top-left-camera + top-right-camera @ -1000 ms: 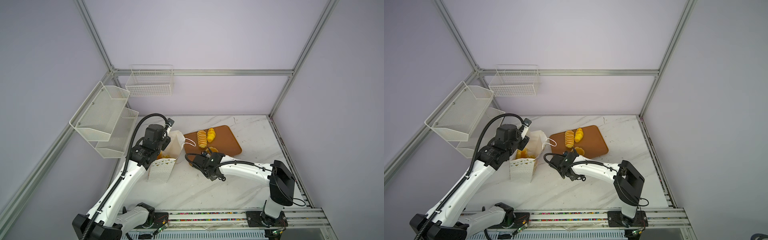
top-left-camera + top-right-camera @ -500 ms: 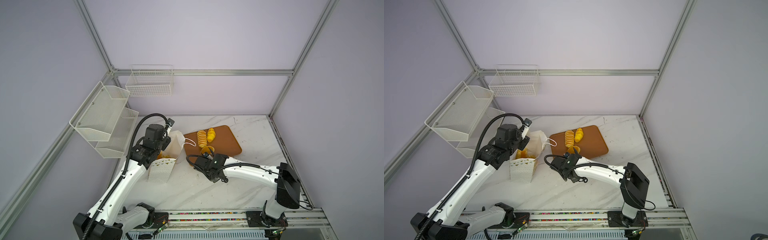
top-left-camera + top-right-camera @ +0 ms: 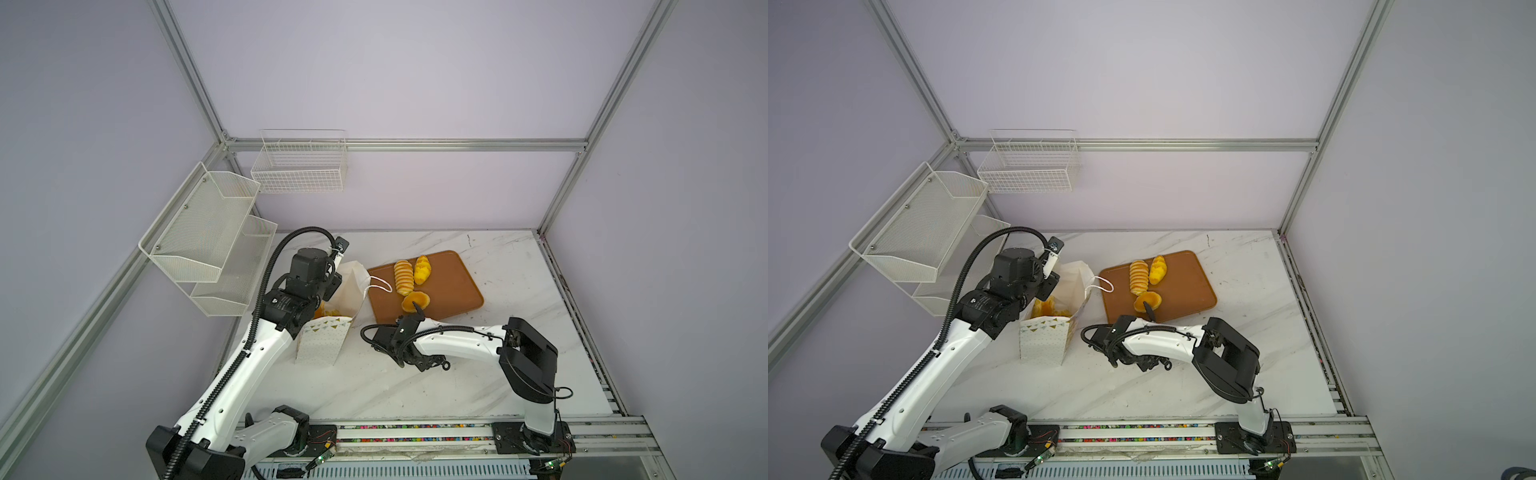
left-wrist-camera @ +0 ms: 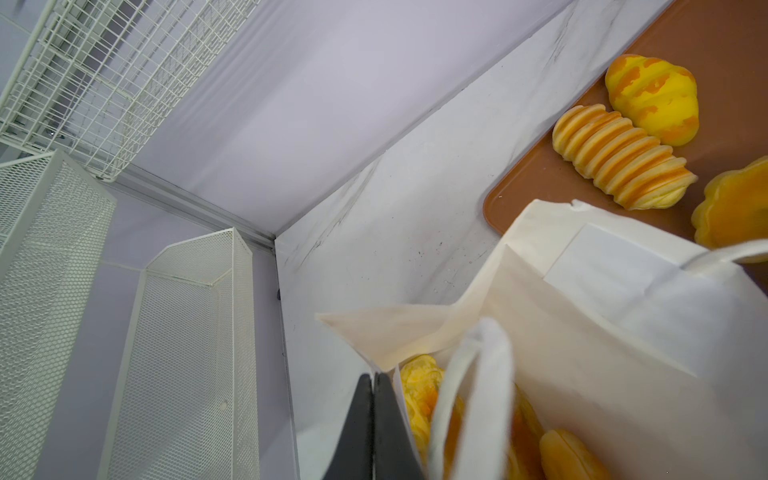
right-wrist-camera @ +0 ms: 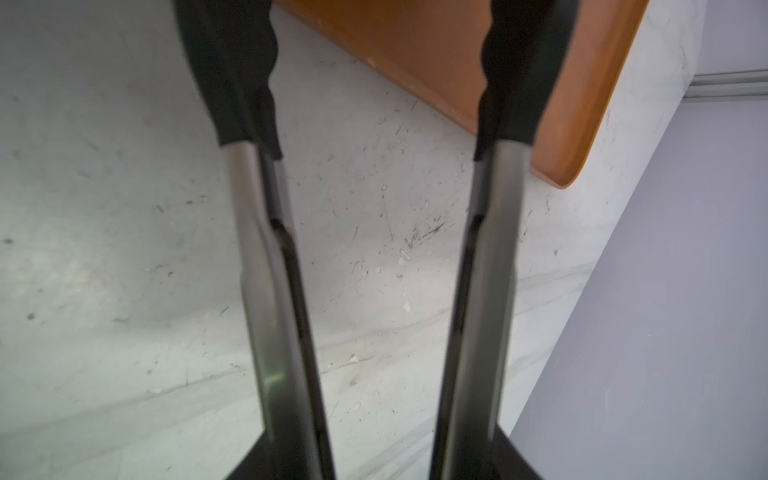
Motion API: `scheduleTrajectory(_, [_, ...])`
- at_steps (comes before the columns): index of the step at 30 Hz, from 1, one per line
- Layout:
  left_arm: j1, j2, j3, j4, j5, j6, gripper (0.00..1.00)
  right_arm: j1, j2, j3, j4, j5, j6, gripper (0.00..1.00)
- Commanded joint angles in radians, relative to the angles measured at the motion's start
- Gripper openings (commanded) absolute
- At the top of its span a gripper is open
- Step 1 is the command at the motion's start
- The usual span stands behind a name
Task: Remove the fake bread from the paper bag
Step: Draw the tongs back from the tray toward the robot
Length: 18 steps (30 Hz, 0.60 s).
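The left hand [image 4: 372,388] is clenched on the rim of the paper bag [image 4: 582,357], apparently to steady it upright on the tabletop [image 3: 415,395] with its mouth spread. Some fake bread [image 4: 419,386] lies inside the bag, and three pieces sit on the tray [image 3: 453,286]. The right hand [image 3: 406,330] grasps tongs [image 5: 257,249], whose arms are apart and empty, probably ready for another piece.

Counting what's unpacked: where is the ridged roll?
In both top views the ridged roll lies left on the orange-brown tray, between the paper bag and a yellow bun.
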Motion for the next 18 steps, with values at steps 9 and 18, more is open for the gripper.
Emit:
scheduleTrajectory(9, [0.014,-0.036,-0.006,0.01,0.019,-0.01,0.0,0.003,0.065,0.16,-0.143,0.175,0.095,0.26])
scheduleTrajectory(18, [0.014,-0.04,0.012,-0.007,0.027,-0.021,0.0,-0.025,-0.012,0.184,-0.124,0.17,0.099,0.0])
